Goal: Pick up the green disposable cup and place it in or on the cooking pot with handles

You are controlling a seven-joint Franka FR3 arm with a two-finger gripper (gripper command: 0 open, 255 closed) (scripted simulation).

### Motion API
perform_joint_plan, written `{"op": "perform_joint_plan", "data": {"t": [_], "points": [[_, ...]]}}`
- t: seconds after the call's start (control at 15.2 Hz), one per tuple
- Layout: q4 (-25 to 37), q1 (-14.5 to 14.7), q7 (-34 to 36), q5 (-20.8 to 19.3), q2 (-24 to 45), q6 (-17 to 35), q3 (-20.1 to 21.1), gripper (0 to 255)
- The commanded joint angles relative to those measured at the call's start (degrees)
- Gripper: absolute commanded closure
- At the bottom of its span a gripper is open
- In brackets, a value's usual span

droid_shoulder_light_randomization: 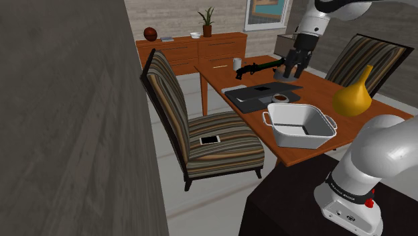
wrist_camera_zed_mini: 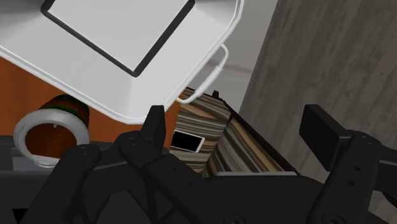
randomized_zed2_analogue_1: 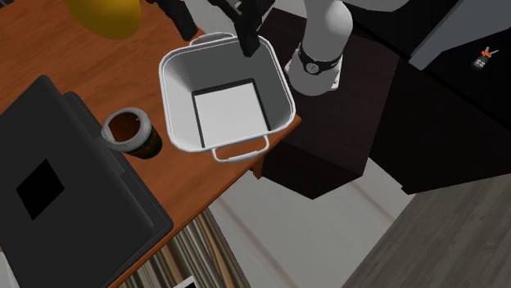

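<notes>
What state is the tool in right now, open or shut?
The tool is open and holds nothing.

Your arm [droid_shoulder_light_randomization: 374,153] rises from its base at the shoulder view's lower right, passes out over the right edge and comes back down at the upper right. There the white wrist [droid_shoulder_light_randomization: 313,24] sits above the black gripper [droid_shoulder_light_randomization: 292,72], which points downward with a slight lean toward that view's left. In the wrist view your two fingers [wrist_camera_zed_mini: 154,124] stand well apart, with nothing clasped between them. The second exterior view shows your arm's white lower link [randomized_zed2_analogue_1: 326,29] upright at the top edge.
</notes>
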Motion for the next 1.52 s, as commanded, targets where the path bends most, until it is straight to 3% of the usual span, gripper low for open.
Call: {"op": "perform_joint_plan", "data": {"t": [0.0, 0.53, 0.79, 0.99, 1.19, 1.45], "points": [[0.0, -0.3, -4.3, -0.2, 2.2, 1.8, -3.6, 0], [5.5, 1.1, -21.1, 4.3, 15.9, 6.2, -17.5, 0], [10.6, 2.4, -31.3, 10.4, 26.1, 6.4, -24.6, 0], [15.6, 2.0, -40.0, 17.3, 35.8, 4.7, -28.9, 0], [21.6, -1.0, -48.3, 25.1, 46.6, 1.3, -30.7, 0], [30.9, -8.8, -56.1, 33.8, 59.8, -4.1, -28.7, 0]]}}
